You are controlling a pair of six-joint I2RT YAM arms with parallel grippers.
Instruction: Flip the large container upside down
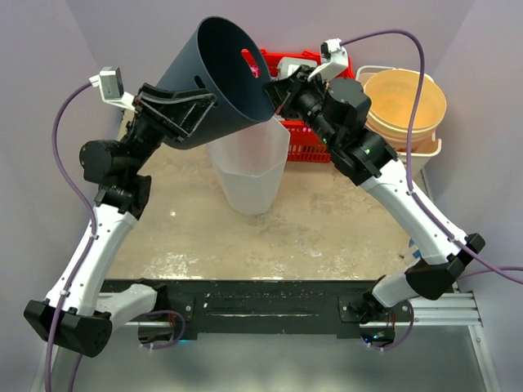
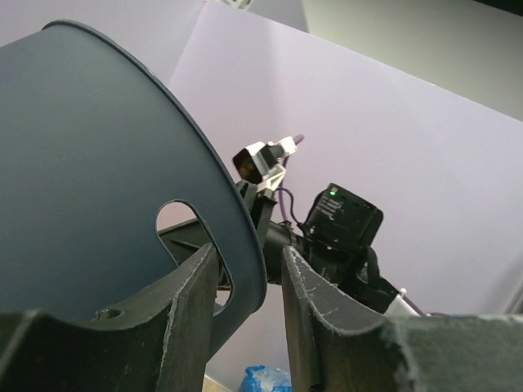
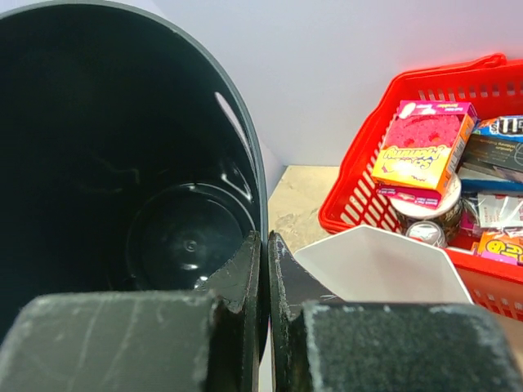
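You hold the large dark grey plastic container (image 1: pixel 216 82) aloft and tilted at 12 o'clock on the worktop (image 1: pixel 327 229). Your right end effector (image 3: pixel 263 241) is pressed together on its rim. Your left end effector (image 2: pixel 249 253) is spread, straddling the rim by the handle slot with gaps showing. With only one thin pinch, the container could swing or slip onto the translucent white bin (image 1: pixel 249 171) beneath, or clip the red plastic basket (image 3: pixel 351 204) at 1 o'clock. One dark packet (image 3: pixel 500 125) appears to read "m&m's"; the pink and yellow box's label reads "Scrub Mommy", upside down.
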